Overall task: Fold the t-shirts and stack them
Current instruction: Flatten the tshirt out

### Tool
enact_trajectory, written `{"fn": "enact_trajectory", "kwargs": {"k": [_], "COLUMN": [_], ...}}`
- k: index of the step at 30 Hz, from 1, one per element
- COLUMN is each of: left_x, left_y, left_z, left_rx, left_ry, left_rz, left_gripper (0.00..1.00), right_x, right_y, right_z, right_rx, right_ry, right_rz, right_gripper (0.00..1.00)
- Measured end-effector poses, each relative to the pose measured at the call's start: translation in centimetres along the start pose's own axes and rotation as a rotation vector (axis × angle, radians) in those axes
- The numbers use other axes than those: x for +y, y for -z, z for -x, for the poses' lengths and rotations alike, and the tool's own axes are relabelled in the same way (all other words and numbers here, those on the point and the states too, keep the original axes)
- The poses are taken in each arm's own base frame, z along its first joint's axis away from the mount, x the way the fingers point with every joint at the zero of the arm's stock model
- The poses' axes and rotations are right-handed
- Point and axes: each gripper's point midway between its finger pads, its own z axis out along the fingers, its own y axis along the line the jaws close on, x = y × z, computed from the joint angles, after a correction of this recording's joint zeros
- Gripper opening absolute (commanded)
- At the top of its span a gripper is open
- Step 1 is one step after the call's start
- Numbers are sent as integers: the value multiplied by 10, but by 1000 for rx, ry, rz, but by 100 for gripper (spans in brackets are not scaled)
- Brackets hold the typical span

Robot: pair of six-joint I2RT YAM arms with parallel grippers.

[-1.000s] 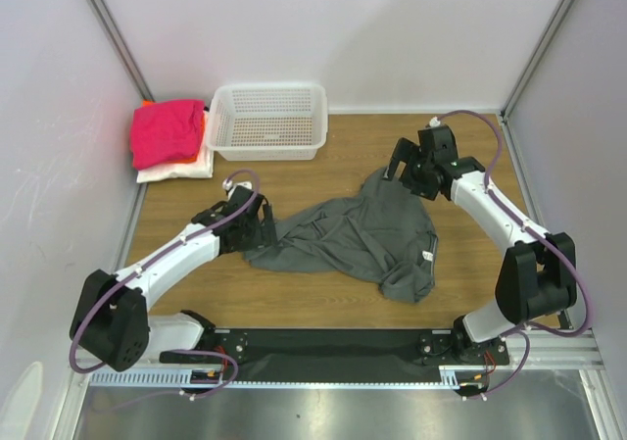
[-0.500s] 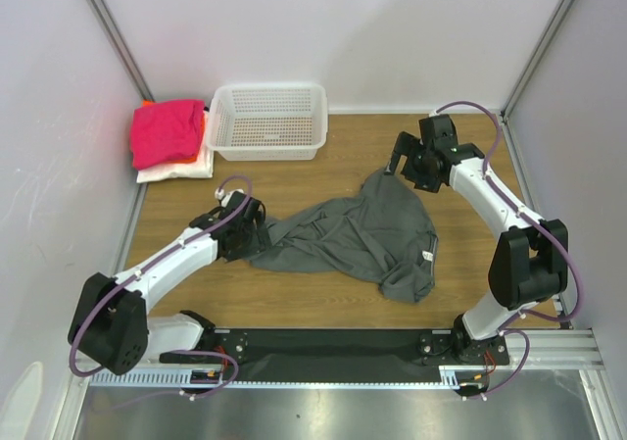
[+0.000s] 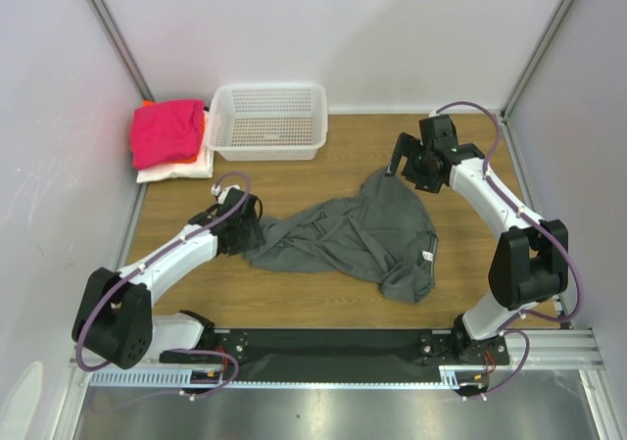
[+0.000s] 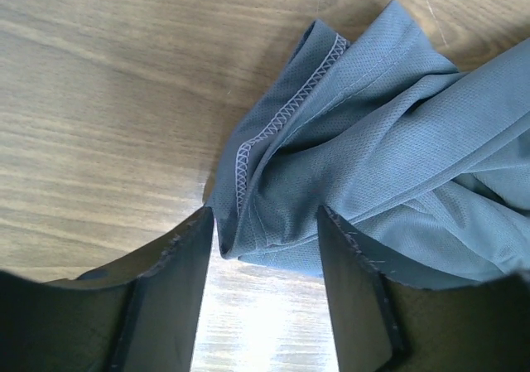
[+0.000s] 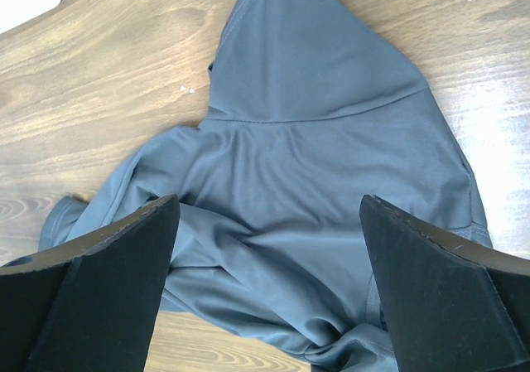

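The crumpled dark grey cloth t-shirt [image 3: 353, 239] is lying mid-way across the wooden surface [image 3: 304, 180], its long axis running left to right. The left gripper [image 3: 243, 230] is nearer: its fingers [image 4: 166, 289] are standing apart, straddling the left hemmed end. The right gripper [image 3: 409, 171] is hanging with fingers wide apart over the far right corner. Bare wood is lying open leftward.

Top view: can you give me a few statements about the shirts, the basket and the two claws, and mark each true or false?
1. The grey t-shirt lies crumpled on the table. True.
2. The pink shirt sits inside the white basket. False: it lies outside, left of the basket.
3. The right gripper has its jaws wide open above the grey t-shirt. True.
4. The left gripper is far from the grey t-shirt. False: a stitched edge of it lies between the fingers.
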Motion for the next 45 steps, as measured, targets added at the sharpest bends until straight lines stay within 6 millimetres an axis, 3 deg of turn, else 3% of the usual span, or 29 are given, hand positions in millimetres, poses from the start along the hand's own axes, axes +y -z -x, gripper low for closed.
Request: {"fn": "enact_trajectory", "kwargs": {"k": [6,10,13,16,17,22,28,33,39,45], "left_x": [0,5,7,8,8,11,-3,-13,-6,-21], "left_y": [0,-1,-2,-2,-2,1,23,38,20,-1], "left_z": [-4,-13,-15,-14,-14,-8,33,84,120,149], "left_rx": [6,18,23,19,18,-4,-101,-206,-223,-240], "left_ry": [-2,-4,-6,-8,-10,-12,7,57,111,85], "left_rz": [-17,-17,-12,-9,-7,-2,-48,-85,-50,-67], "left_gripper": [57,48,33,13,1,0,1,0,0,0], "right_x": [-5,-8,-9,-9,-9,-13,-26,-39,-54,-62], "right_y": [-2,-4,-4,-4,-4,-6,-12,-23,-44,-70], "right_z": [-5,-8,-9,-8,-8,-12,-16,-13,-15,-13], "right_rx": [6,15,15,13,12,19,18,13,23,35], "right_ry": [-8,-24,-28,-28,-28,-29,-34,-51,-38,-35], "right_rz": [-17,-27,-28,-31,-32,-44,-87,-107,-146,-131], "right_gripper": [97,97,97,97,97,97,96,95,92,85]}}
